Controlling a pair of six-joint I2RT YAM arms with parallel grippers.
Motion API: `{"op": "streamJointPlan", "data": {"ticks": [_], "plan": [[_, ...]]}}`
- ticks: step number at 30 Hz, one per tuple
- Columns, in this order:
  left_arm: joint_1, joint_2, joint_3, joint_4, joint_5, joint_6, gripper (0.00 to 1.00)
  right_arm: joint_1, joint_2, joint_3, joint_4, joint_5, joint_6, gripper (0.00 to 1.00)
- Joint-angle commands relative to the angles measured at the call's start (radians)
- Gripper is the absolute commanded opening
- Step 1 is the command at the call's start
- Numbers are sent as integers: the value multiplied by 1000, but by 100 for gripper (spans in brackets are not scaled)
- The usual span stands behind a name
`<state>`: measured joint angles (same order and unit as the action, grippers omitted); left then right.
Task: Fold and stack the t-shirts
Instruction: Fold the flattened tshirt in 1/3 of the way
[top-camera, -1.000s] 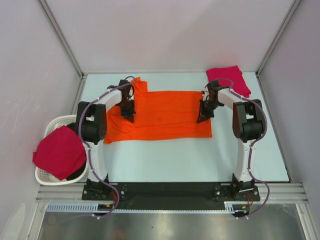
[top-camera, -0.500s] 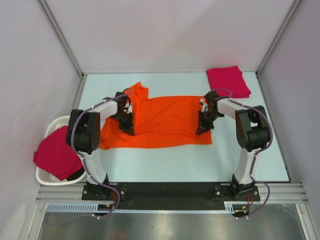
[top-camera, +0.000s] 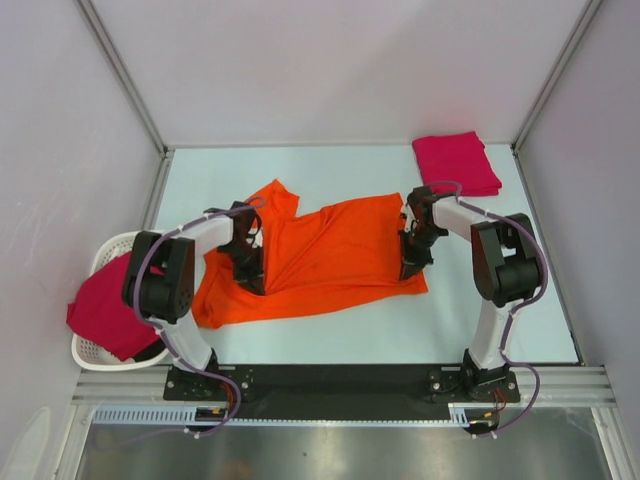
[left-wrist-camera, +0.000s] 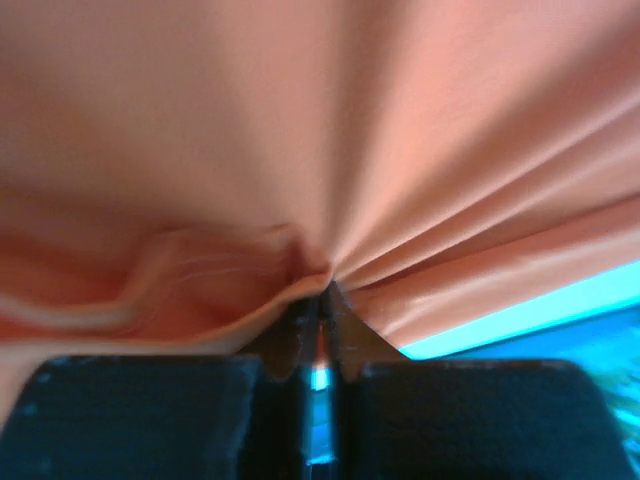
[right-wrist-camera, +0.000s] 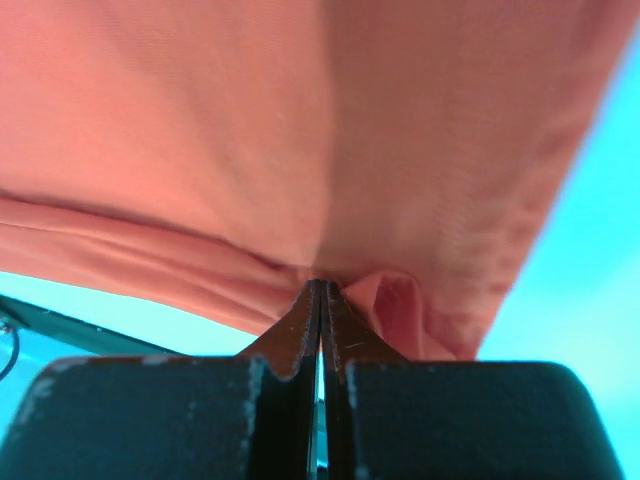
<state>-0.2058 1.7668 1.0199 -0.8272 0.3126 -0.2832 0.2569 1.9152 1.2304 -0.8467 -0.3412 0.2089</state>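
The orange t-shirt (top-camera: 325, 255) lies rumpled across the middle of the table, its sleeve (top-camera: 278, 195) pointing to the back. My left gripper (top-camera: 252, 272) is shut on a pinch of its left part, and cloth fans out from the tips in the left wrist view (left-wrist-camera: 322, 290). At the shirt's right edge my right gripper (top-camera: 410, 264) is shut on a fold of the orange fabric (right-wrist-camera: 322, 283). A folded crimson-pink t-shirt (top-camera: 457, 161) rests at the back right corner. Another crimson-pink t-shirt (top-camera: 103, 312) hangs over the basket.
The white slatted basket (top-camera: 118, 241) stands off the table's left edge beside the left arm. Grey walls and metal posts enclose the table on three sides. A black rail (top-camera: 340, 378) carrying both arm bases runs along the near edge.
Both grippers have moved toward the near edge, dragging the orange t-shirt with them. The shirt has gone from flat to bunched and skewed, with its left side pulled nearer.
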Motion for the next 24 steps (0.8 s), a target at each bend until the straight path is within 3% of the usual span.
{"op": "streamJointPlan", "data": {"ticks": [1, 5, 9, 11, 13, 20, 24], "plan": [[-18, -107, 162, -171, -253, 49, 30, 1, -93, 190, -69, 131, -22, 0], [-17, -184, 472, -161, -300, 36, 57, -2, -105, 453, -78, 160, -20, 0], [-17, -117, 562, -77, -276, -7, 69, -16, 16, 621, -113, 165, -23, 0], [-17, -64, 591, -61, -265, -20, 40, -22, 68, 656, -112, 168, -31, 0], [-15, 52, 655, -75, -253, -28, 0, -22, 149, 672, -109, 173, -34, 0], [-4, 389, 955, -151, -241, -13, 0, -24, 384, 751, -81, 153, -48, 0], [25, 464, 1025, -148, -215, -39, 0, -24, 465, 840, -92, 149, -43, 0]]}}
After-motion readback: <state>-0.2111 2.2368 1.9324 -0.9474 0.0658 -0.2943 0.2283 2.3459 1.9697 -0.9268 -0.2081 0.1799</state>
